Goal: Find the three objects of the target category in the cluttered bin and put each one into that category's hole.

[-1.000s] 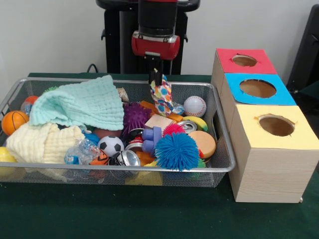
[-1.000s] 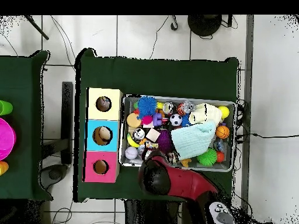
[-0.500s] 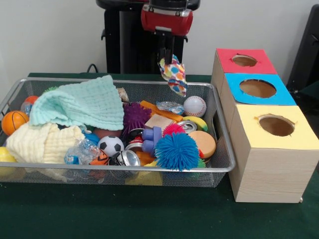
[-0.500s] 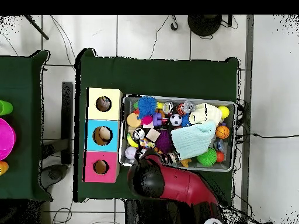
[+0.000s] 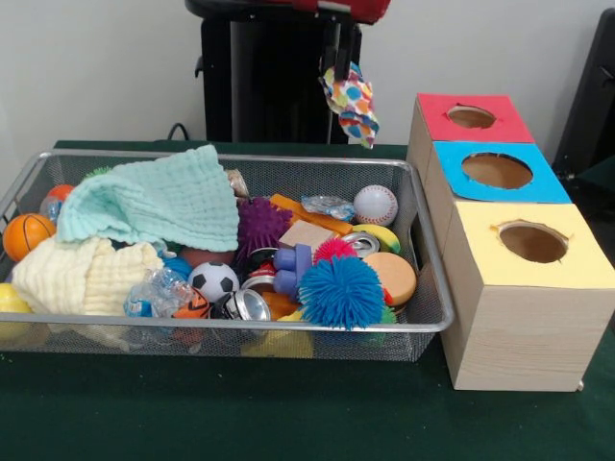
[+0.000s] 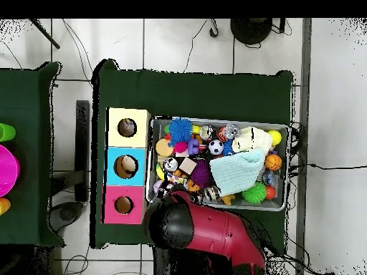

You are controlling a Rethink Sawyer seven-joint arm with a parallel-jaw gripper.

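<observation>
My gripper (image 5: 341,67) hangs at the top of the front view, shut on a small cloth with coloured dots (image 5: 353,104). The cloth dangles in the air above the far right corner of the wire bin (image 5: 240,157), left of the red-topped box (image 5: 447,125). That box's hole (image 5: 471,116) lies to the right of the cloth, beyond the bin's edge. In the overhead view the red arm's head (image 6: 172,225) covers the gripper and part of the cloth, near the bin's corner beside the red box (image 6: 123,205).
Blue-topped (image 5: 497,170) and yellow-topped (image 5: 533,240) boxes stand in line with the red one. The bin holds a mint cloth (image 5: 159,202), a cream cloth (image 5: 82,274), a blue spiky ball (image 5: 341,291), a baseball (image 5: 375,205), a soccer ball (image 5: 213,280) and other clutter.
The gripper has risen out of the bin with the dotted cloth and moved right in the front view, toward the red box. The bin's other contents have not moved.
</observation>
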